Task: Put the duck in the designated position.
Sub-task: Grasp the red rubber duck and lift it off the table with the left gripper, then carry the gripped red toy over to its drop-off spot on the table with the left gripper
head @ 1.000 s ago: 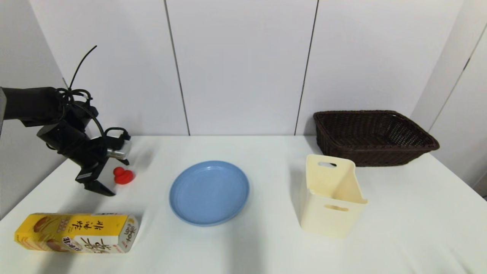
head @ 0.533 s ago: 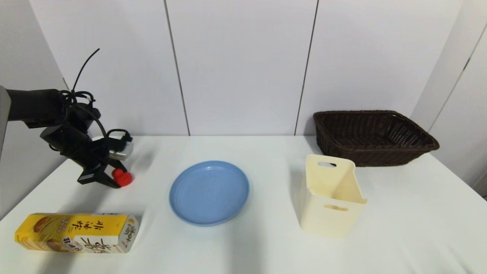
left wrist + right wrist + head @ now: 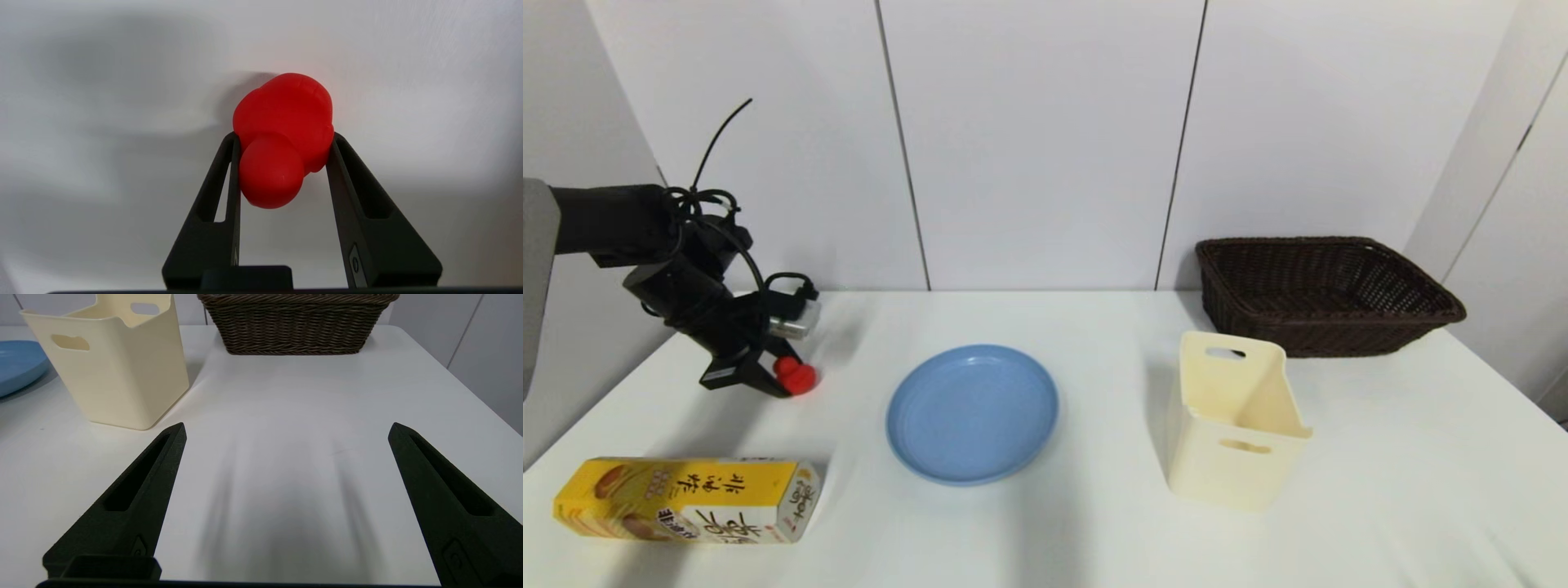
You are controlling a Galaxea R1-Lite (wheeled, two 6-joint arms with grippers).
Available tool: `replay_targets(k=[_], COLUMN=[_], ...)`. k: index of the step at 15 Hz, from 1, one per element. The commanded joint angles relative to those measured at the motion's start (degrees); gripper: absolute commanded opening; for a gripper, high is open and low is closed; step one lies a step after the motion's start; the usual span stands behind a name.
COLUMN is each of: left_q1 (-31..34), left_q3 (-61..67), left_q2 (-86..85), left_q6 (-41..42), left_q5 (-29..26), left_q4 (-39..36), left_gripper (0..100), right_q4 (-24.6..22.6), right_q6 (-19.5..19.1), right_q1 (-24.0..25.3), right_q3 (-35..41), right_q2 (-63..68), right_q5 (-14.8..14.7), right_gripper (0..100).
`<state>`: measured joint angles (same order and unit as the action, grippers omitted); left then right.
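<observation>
**A:** Where is the duck?

**B:** The small red rubber duck (image 3: 796, 376) is at the left of the white worktop (image 3: 1094, 523), well left of the blue plate (image 3: 972, 412). The left gripper (image 3: 282, 141) has it clamped: in the left wrist view one black finger presses each flank of the body, with the round head bulging back between them. Whether it is touching the worktop or just clear of it, I cannot tell.

**A:** How should the lift go?

**B:** In my judgement, straight up and gently. The toy is soft and rounded, and the fingers hold only its sides, so a jerk could squeeze it out. It should rise enough to clear the plate's rim, and the yellow biscuit box (image 3: 686, 498) lying nearer the robot.

**A:** And the arm's pose?

**B:** The left arm comes in from the left edge, its wrist angled downward and to the right, cables looping above it.

**A:** The other arm?

**B:** The right gripper (image 3: 286, 430) is parked with fingers spread wide and nothing between them, facing the cream plastic bin (image 3: 110, 363) and the dark wicker basket (image 3: 296, 322).
</observation>
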<state>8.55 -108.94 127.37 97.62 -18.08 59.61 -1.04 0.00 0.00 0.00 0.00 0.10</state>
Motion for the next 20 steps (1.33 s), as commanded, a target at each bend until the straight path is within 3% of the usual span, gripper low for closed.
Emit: replay_targets(k=[1, 3, 7, 9, 12, 15, 17, 20], left_q1=[-1.9, -3.4, -11.5, -17.3, -32.5, -44.8, -49.7, -51.8], left_q3=[-3.6, -3.3, -3.1, -2.2, 0.4, 12.2, 23.8, 39.9], left_q2=[-11.6, -15.7, -26.6, -29.4, -32.4, -36.1, -39.3, -43.4], left_q6=[-4.6, -7.1, -24.4, -37.9, -66.9, -90.9, -101.1, -102.6], left_q5=[-1.3, -3.4, -3.0, -1.7, 8.7, 22.8, 29.9, 31.4], left_q4=[1.4, 1.6, 1.2, 1.1, -1.7, -15.8, -21.7, -29.9], left_gripper=[0, 0, 0, 0, 0, 0, 0, 0], right_q4=[0.0, 0.0, 0.0, 0.0, 0.0, 0.0, 0.0, 0.0], right_q6=[0.0, 0.0, 0.0, 0.0, 0.0, 0.0, 0.0, 0.0], right_q1=[0.0, 0.0, 0.0, 0.0, 0.0, 0.0, 0.0, 0.0], right_q3=[0.5, 0.5, 0.4, 0.5, 0.4, 0.5, 0.5, 0.5], right_q2=[0.1, 0.1, 0.1, 0.1, 0.1, 0.1, 0.1, 0.0], right_q5=[0.0, 0.0, 0.0, 0.0, 0.0, 0.0, 0.0, 0.0], right_gripper=[100, 100, 100, 100, 100, 100, 100, 100])
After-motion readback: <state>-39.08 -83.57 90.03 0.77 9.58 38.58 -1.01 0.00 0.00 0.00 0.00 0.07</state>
